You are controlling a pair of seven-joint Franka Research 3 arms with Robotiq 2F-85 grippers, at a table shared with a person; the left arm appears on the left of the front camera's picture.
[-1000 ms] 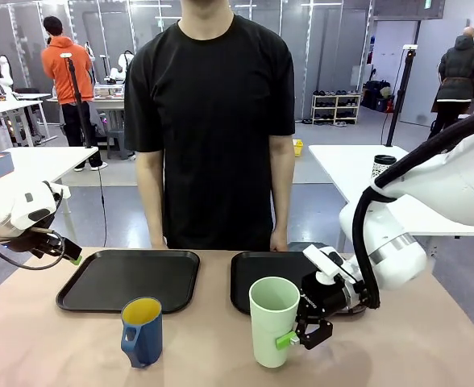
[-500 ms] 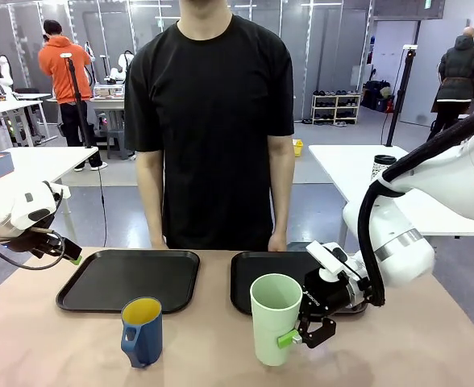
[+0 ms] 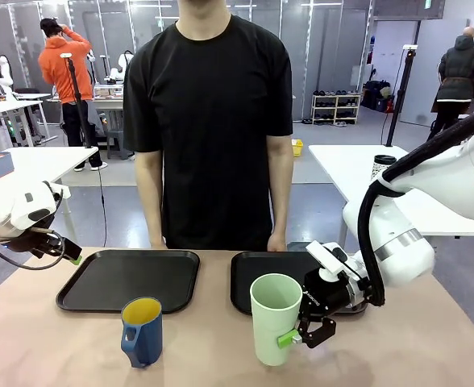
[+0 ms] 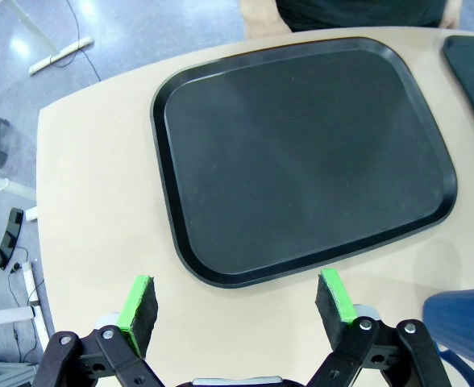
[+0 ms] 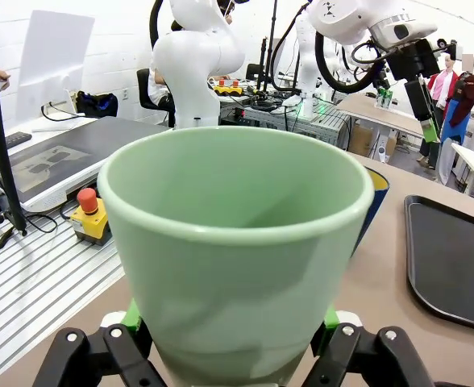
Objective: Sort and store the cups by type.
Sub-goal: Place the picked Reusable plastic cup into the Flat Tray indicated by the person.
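The tall mint-green tumbler [image 3: 275, 318] is held a little above the front middle of the table. My right gripper [image 3: 295, 336] is shut on its lower part, one green pad pressed on its right side. In the right wrist view the tumbler [image 5: 237, 242] sits between both fingers of the right gripper [image 5: 230, 326]. The dark blue mug [image 3: 142, 330] with a yellow inside stands to the tumbler's left, apart from it; its rim also shows as the blue mug [image 4: 463, 322]. My left gripper [image 3: 69, 250] hangs open at the far left; in its wrist view the left gripper [image 4: 235, 284] has nothing between its fingers.
Two black trays lie side by side at the far half: the left tray [image 3: 76, 294] and the right tray [image 3: 249, 282], both bare. A person stands behind them with hands at the table's far edge. The left tray [image 4: 301, 153] lies to the right of my left gripper.
My right gripper and the tumbler shifted slightly right and up, then held still. The left arm and the mug have not moved.
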